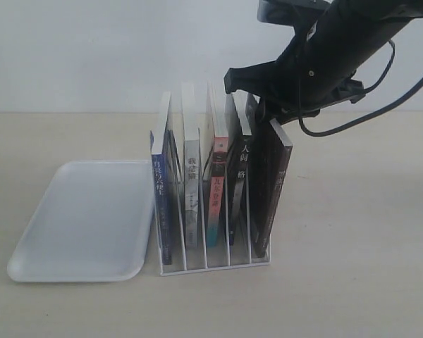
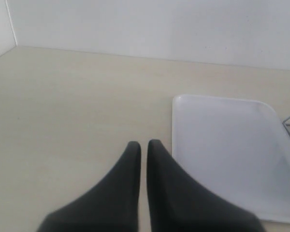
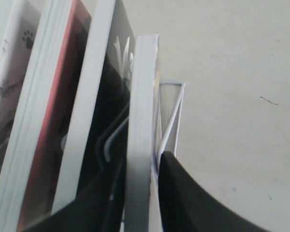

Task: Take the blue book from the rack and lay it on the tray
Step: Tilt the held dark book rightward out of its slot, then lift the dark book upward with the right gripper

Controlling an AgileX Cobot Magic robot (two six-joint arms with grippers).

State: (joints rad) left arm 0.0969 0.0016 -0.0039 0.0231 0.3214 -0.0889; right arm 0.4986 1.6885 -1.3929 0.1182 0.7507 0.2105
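Note:
The blue book [image 1: 162, 190] stands upright in the leftmost slot of the white wire rack [image 1: 215, 266], blue spine forward. The frosted tray [image 1: 84, 218] lies flat just left of the rack and holds nothing; the left wrist view shows the tray [image 2: 227, 150] too. My right gripper [image 1: 264, 116] is at the rack's opposite end, over the rightmost black-spined book [image 1: 275, 183]. In the right wrist view the right gripper [image 3: 141, 162] is partly closed and straddles that book's page edge [image 3: 142, 96], a thin gap on the wire side. The left gripper [image 2: 144, 144] is shut on nothing, above bare table beside the tray.
Three more books fill the slots between: a white-spined one [image 1: 192, 190], a red-and-teal one [image 1: 216, 197], another black one [image 1: 238, 183]. A rack wire loop [image 3: 176, 104] rises just outside my right finger. The left arm is out of the exterior view.

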